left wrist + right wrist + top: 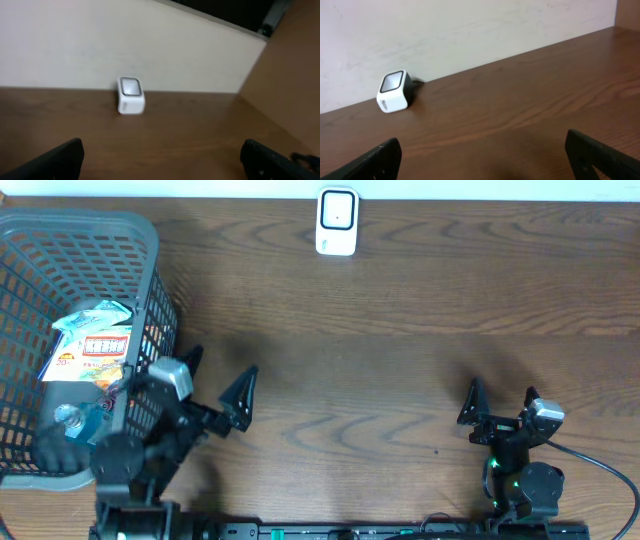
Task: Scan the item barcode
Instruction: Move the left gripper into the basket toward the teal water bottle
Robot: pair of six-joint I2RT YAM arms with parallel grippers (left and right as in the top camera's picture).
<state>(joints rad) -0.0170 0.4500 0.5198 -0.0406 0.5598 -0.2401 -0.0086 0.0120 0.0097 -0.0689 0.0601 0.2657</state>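
Note:
The white barcode scanner [337,222] stands at the table's far edge, its window facing up and forward; it also shows in the left wrist view [131,95] and in the right wrist view [395,91]. The items lie in the grey mesh basket [150,250] at the left: a light-blue and orange packet [95,345] and a clear bottle [72,420]. No barcode shows. My left gripper [215,380] [162,160] hovers open just right of the basket, holding nothing. My right gripper [500,402] [482,157] is open and empty near the front right.
A pale wall [100,45] runs along the table's far edge behind the scanner. A brown side panel [295,85] stands to the right in the left wrist view. A black cable [600,465] trails from the camera on the right gripper. Bare wood lies between the arms.

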